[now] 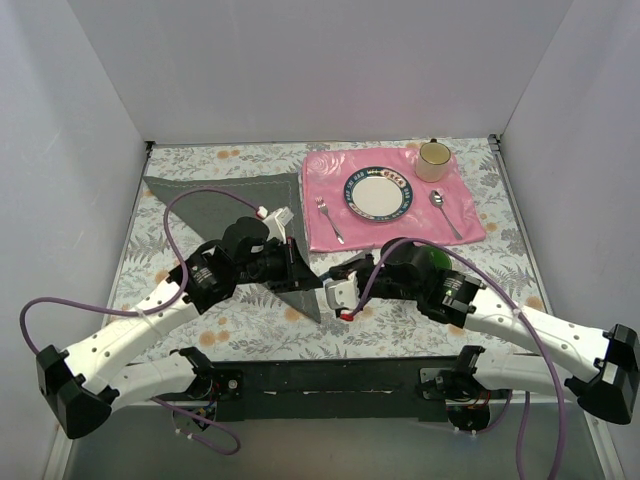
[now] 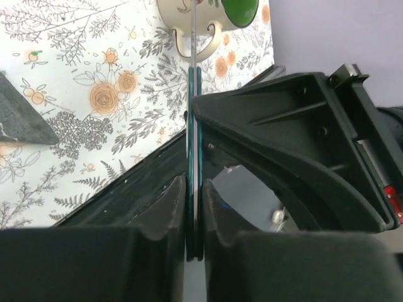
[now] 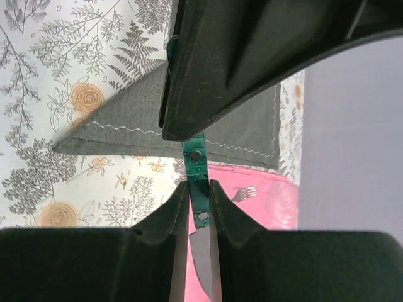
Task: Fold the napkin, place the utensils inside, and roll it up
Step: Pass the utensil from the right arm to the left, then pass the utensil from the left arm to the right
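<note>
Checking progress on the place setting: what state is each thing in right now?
napkin, folded into a triangle, lying flat
knife, clamped in right gripper
fork, lying on pink placemat
spoon, lying on pink placemat
plate, empty
cup, upright
left gripper, closed, by napkin's edge

Nothing legible: no text, brand, number or sign reads in any of the three views.

Closest candidate is the plate (image 1: 396,179) on the pink mat (image 1: 330,228), toward the far right corner of the table (image 1: 250,325). It has small reddish marks on its dark rim, on the far right side. Too small to tell whether they are lettering or ornament.

The mug (image 1: 433,160) sits at the mat's far right corner. Any marking on it is too small to make out.
</note>
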Available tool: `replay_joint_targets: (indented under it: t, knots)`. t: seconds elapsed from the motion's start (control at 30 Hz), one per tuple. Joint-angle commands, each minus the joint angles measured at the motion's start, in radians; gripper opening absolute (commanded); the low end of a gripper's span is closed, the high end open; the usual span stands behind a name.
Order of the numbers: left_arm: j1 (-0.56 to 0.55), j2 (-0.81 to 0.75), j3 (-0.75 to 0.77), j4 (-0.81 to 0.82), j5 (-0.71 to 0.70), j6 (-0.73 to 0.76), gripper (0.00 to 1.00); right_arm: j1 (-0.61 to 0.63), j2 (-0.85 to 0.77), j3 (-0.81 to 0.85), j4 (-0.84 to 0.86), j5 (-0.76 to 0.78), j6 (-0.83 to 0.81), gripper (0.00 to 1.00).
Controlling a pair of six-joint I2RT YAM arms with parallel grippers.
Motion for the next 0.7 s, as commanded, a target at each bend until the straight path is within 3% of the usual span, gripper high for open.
replay_joint_targets:
  t: [0.0, 0.03, 0.13, 0.17, 0.2, 0.3, 0.4, 0.47, 0.53, 0.67]
  knots:
    - [0.003, -0.068, -0.027, 0.014, -0.064, 0.017, 0.0, 0.002, 0.046, 0.101, 0.089, 0.078, 0.229, 0.1]
    - [0.003, -0.09, -0.039, 0.037, -0.093, 0.013, 0.0, 0.003, 0.055, 0.103, 0.108, 0.116, 0.296, 0.3]
    - [0.003, -0.212, -0.103, 0.069, -0.274, 0.001, 0.0, 0.002, 0.13, 0.153, 0.145, 0.293, 0.594, 0.43]
    - [0.003, -0.289, -0.126, 0.077, -0.337, -0.004, 0.0, -0.004, 0.155, 0.185, 0.135, 0.348, 0.827, 0.45]
    - [0.003, -0.324, -0.146, 0.089, -0.457, -0.004, 0.0, -0.012, 0.187, 0.227, 0.101, 0.409, 0.934, 0.46]
    - [0.002, -0.464, -0.229, 0.147, -0.646, 0.011, 0.0, -0.052, 0.346, 0.467, -0.091, 0.392, 1.344, 0.47]
    - [0.002, -0.519, -0.291, 0.227, -0.74, 0.048, 0.0, -0.107, 0.558, 0.73, -0.214, 0.14, 1.644, 0.43]
    - [0.002, -0.516, -0.295, 0.236, -0.777, 0.051, 0.0, -0.109, 0.711, 0.945, -0.243, 0.053, 1.723, 0.44]
    - [0.002, -0.515, -0.294, 0.247, -0.815, 0.057, 0.0, -0.104, 0.814, 1.054, -0.29, 0.04, 1.832, 0.45]
    - [0.002, -0.524, -0.295, 0.279, -0.874, 0.077, 0.0, -0.084, 0.862, 1.092, -0.228, 0.028, 1.923, 0.46]
